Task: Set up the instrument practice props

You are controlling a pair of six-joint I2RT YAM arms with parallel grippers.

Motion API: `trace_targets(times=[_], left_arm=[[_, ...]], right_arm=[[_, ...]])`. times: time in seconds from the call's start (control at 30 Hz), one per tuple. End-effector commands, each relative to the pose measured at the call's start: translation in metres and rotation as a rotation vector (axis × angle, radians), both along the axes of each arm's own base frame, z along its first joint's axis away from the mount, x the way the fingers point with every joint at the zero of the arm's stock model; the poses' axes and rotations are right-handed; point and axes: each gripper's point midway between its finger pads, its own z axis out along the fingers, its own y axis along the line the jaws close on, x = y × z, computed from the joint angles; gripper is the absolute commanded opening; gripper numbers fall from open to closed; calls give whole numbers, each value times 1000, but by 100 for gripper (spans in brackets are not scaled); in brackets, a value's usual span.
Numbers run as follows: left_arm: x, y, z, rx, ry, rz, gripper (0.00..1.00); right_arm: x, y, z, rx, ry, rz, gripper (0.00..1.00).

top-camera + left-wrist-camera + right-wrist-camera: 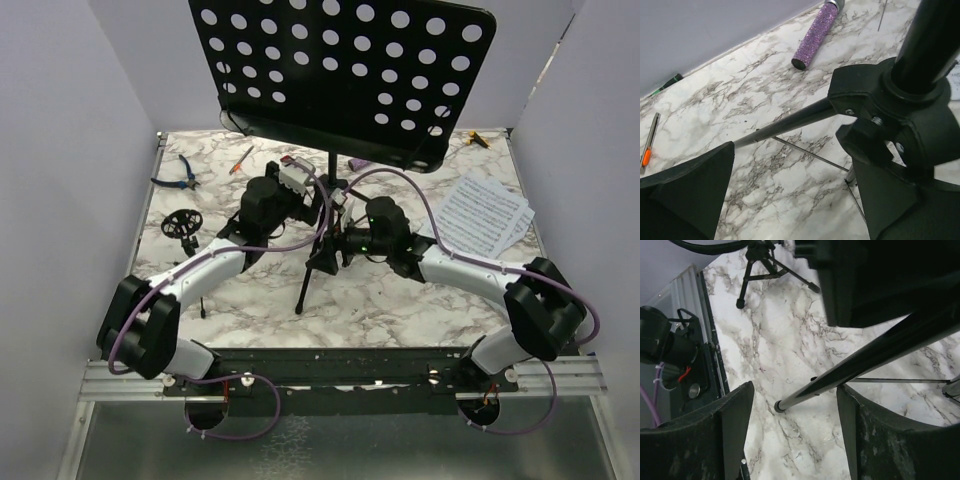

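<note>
Perforated desk of the music stand [340, 70] fills the top of your overhead view and is cut off by the upper edge. It hides the far strip of the marble table [400, 300] and nearly all of the purple glitter microphone [816, 35]. Your left wrist camera shows the microphone lying flat near the back wall, its head end cropped. The stand is upright at mid-table between your two wrists, with its tripod legs splayed in different directions.

From above, the fingers look small, so read them from the wrist views.

- **Left:** your left gripper [795, 190] has its fingers spread wide and pinches nothing. One tripod leg runs across the gap. The stand's leg hub sits just beside the right-hand finger, and you cannot tell whether they touch.
- **Right:** your right gripper [796, 390] also has its fingers spread. A tripod leg slants between them, its foot end showing in the gap. Contact with the right-hand finger cannot be made out.

White sheet-music pages [485, 215] lie fanned on the table's right side, well apart from the stand. The small black mic stand [182, 225] rests on its own legs at the left, near your left forearm. Blue-handled pliers [178, 172] lie just behind it. An orange-and-black tool [243, 158] farther back is too small to name.
</note>
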Motion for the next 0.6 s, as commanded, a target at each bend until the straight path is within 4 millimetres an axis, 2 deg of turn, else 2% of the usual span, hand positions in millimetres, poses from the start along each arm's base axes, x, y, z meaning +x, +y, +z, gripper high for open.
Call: trace_targets(times=[0.0, 0.13, 0.23, 0.57], left_arm=[[-14, 26, 27, -107, -32, 138, 99], [-31, 39, 27, -160, 6, 181, 99], [-44, 41, 27, -200, 40, 177, 99], [-82, 20, 9, -281, 213, 34, 99]], right_arm=[[-25, 2, 8, 17, 39, 58, 71], [-21, -6, 4, -2, 45, -6, 75], [-15, -14, 0, -22, 54, -74, 78], [-24, -31, 5, 6, 56, -102, 85]])
